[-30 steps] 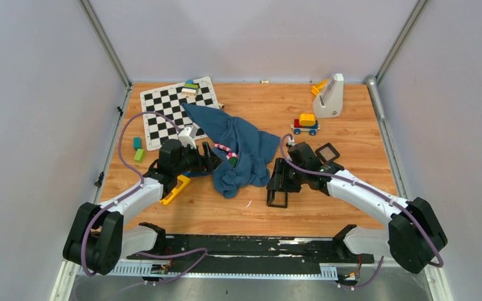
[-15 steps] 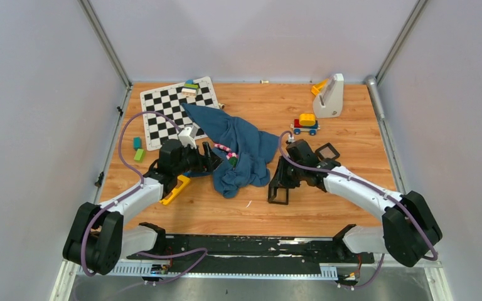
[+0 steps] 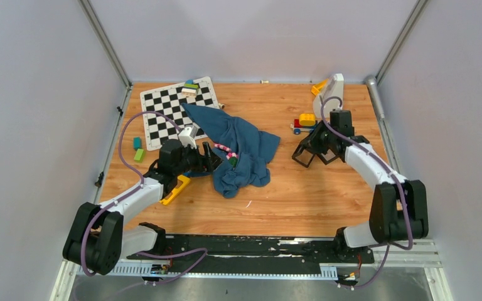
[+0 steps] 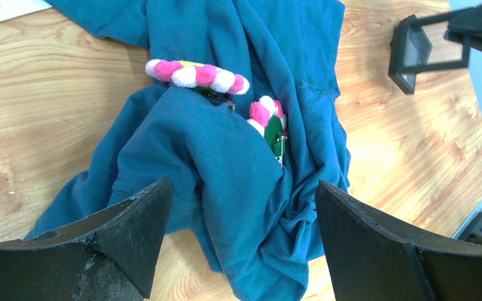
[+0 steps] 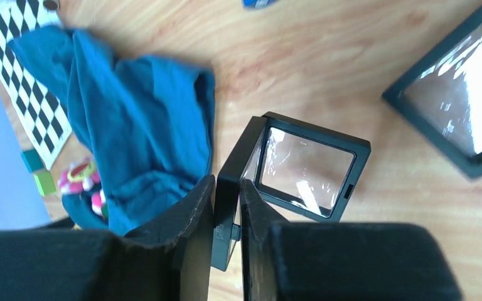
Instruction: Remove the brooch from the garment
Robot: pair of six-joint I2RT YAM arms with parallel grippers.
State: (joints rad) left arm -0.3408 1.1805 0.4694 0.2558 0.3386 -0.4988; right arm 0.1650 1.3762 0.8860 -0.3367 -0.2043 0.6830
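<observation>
The brooch point(image 4: 198, 74), a flower of pink and white petals with a green centre, sits on the crumpled blue garment point(image 4: 226, 182); a cloth fold hides its middle. It also shows in the top view point(image 3: 226, 151) on the garment point(image 3: 246, 145). My left gripper point(image 4: 243, 191) is open, its jaws standing wide over the garment's near fold, short of the brooch; it also shows in the top view point(image 3: 209, 154). My right gripper point(image 5: 226, 188) is shut on the edge of a black clear-windowed frame case point(image 5: 304, 168) point(image 3: 302, 156), held right of the garment.
A second black frame point(image 5: 458, 103) lies on the wood by the right gripper. A toy car point(image 3: 305, 123), a white stand point(image 3: 331, 95), a checkerboard point(image 3: 174, 110) with blocks, green blocks point(image 3: 138, 149) and a yellow piece point(image 3: 174, 189) are around.
The right arm has swung the black frame case from just right of the garment's front edge to the back right, near the toy car. The left arm has not moved.
</observation>
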